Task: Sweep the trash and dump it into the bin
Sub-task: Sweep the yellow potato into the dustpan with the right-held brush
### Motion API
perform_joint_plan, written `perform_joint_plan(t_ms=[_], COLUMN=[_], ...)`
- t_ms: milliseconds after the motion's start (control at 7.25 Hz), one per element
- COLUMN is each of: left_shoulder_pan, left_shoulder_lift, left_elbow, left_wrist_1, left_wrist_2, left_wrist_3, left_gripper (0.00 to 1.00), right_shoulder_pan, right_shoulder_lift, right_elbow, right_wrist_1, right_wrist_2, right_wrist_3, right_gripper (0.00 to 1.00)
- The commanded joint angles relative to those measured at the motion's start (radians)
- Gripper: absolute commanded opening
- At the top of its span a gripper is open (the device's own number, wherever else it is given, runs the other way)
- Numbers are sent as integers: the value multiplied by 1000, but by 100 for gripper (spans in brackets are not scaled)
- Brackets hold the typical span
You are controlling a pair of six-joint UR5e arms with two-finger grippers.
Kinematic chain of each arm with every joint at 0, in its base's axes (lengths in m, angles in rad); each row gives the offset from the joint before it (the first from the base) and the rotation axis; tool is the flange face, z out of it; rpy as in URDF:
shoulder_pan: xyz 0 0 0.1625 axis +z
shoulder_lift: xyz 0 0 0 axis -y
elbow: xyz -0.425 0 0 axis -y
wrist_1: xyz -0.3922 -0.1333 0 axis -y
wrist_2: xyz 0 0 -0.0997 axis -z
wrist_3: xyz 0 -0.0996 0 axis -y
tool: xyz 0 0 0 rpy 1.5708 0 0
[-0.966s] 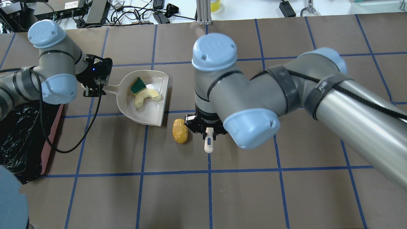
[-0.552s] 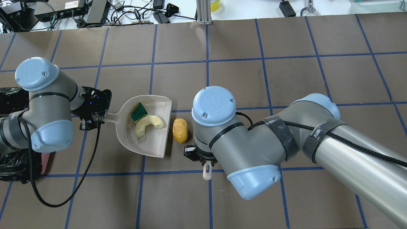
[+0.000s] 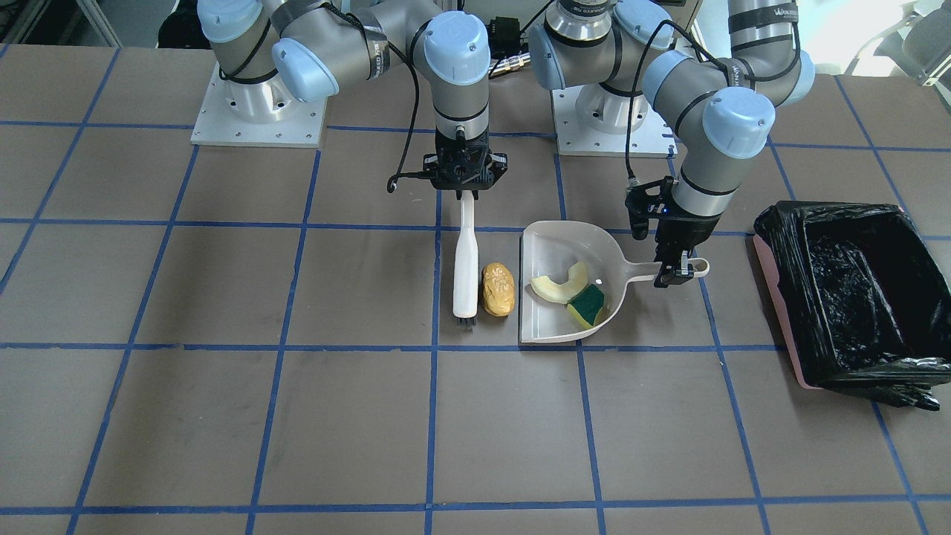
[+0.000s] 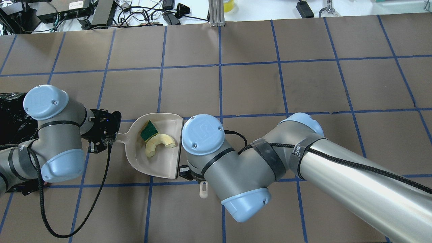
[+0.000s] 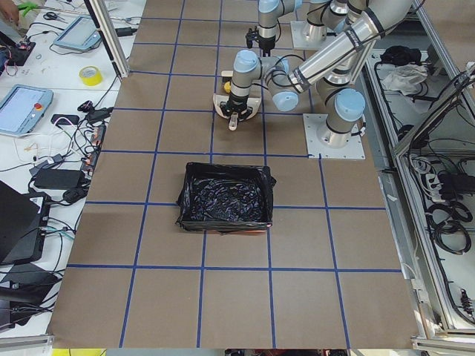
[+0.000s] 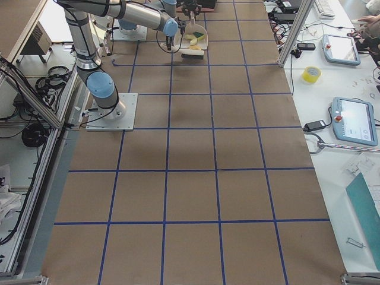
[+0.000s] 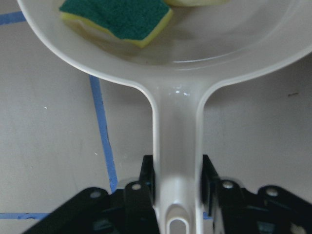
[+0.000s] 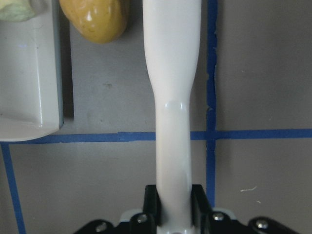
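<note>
My left gripper [image 3: 672, 267] is shut on the handle of the pale grey dustpan [image 3: 553, 327], which is held with its handle raised above the table; the left wrist view [image 7: 176, 180] shows the handle between the fingers. The pale yellow crescent [image 3: 556, 284] and green-and-yellow sponge wedge [image 3: 587, 305] lie in the scoop. My right gripper [image 3: 464, 182] is shut on a white brush [image 3: 465, 260]. The brush head stands beside the tan potato-like lump [image 3: 498, 289], which lies on the table just outside the dustpan's open edge. In the overhead view my right arm hides the lump. The pink bin [image 3: 776, 312] with its black bag stands beyond the left gripper.
Blue tape lines divide the brown table into squares. Both arm bases [image 3: 260, 111] stand at the robot's edge. Cables and devices [image 4: 135, 13] lie beyond the far table edge. The bin also shows at the overhead view's left edge [image 4: 13, 111].
Both arms have moved toward the robot's side. The dustpan has come along and its open edge now lies next to the lump. My right wrist now covers the lump in the overhead view.
</note>
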Motion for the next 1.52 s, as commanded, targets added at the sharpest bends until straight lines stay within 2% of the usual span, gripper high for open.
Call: perform_joint_plan(t_ms=[0,138,276,414,690,966,1379], left_shoulder_pan=[-4,-7,-10,-10,-10,-10,-12], left_shoulder_lift=[-10,-13,-13,-14,-25,-30,-34], left_elbow=[4,4,6,6,7,7,7], left_wrist_1=[2,2,2,2,2,2,2], left_wrist_2=[23,21,20,18,18,17,17], left_wrist_3=[-16,-39,-51,-53,-56,-64,-68], left_gripper=[0,0,0,0,0,0,0], right_shoulder_pan=[25,42,52,56,130,147,155], right_shoulder_lift=[14,22,27,51,101,112,96], right_elbow=[-3,-8,-17,-38,-92,-129,-130], right_wrist_1=[-48,-63,-119,-123,-187,-183,-165], right_wrist_2=[34,39,100,129,132,132,119], right_wrist_3=[55,86,124,144,229,292,272], right_gripper=[0,0,0,0,0,0,0])
